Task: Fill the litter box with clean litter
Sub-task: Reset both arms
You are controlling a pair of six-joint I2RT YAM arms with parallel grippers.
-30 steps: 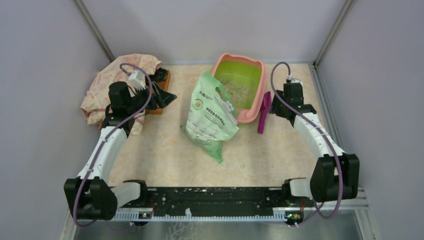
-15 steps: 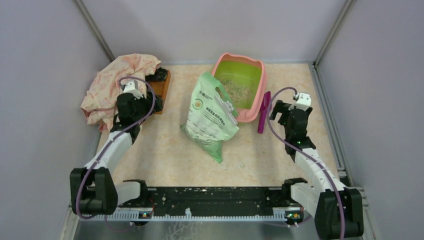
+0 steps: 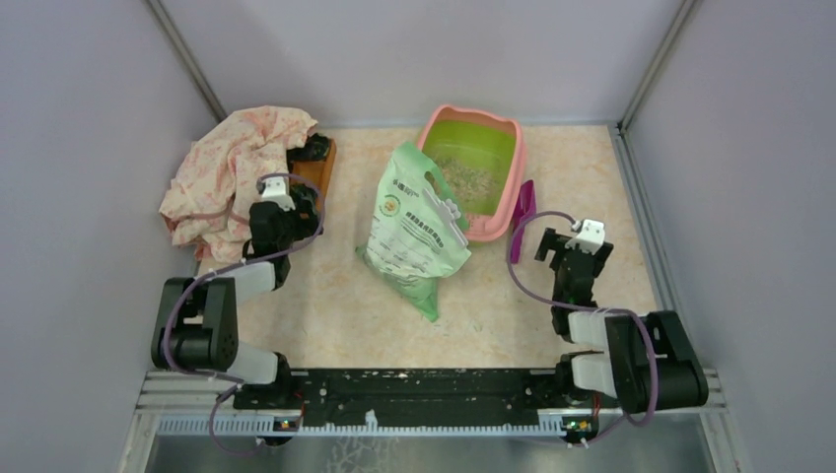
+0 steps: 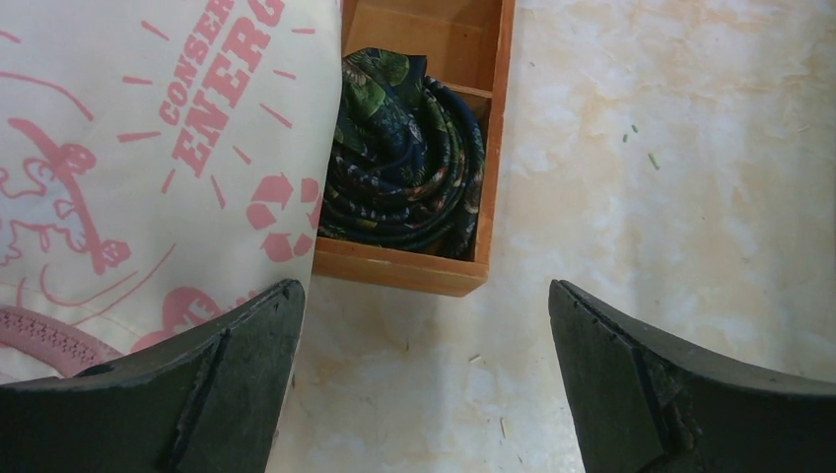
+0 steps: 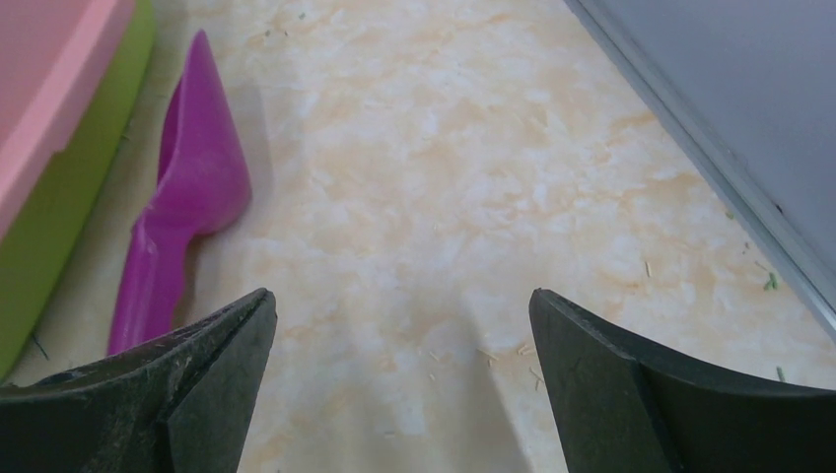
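The litter box (image 3: 464, 110), pink-rimmed with a lime-green inside, stands at the back centre. A thin patch of pale litter (image 3: 471, 177) lies on its floor. A light green printed bag (image 3: 414, 227) lies just left of it, its top against the box. My left gripper (image 3: 288, 204) is open and empty, low by the wooden box; the left wrist view (image 4: 424, 296) shows bare floor between its fingers. My right gripper (image 3: 560, 244) is open and empty, right of the magenta scoop (image 3: 521, 209). The right wrist view (image 5: 402, 301) shows the scoop (image 5: 192, 187) and the box corner (image 5: 49, 89) at left.
A cream cloth bag with pink print (image 3: 232, 168) lies at the back left, partly over a wooden box (image 3: 317, 169) holding a dark rolled cloth (image 4: 404, 158). Grey walls close in the sides; a metal rail (image 5: 710, 148) runs along the right edge.
Both arms have folded back toward the near edge and come down low. The left gripper stayed by the wooden box; the right one drew back from beside the litter box. Both stayed open.
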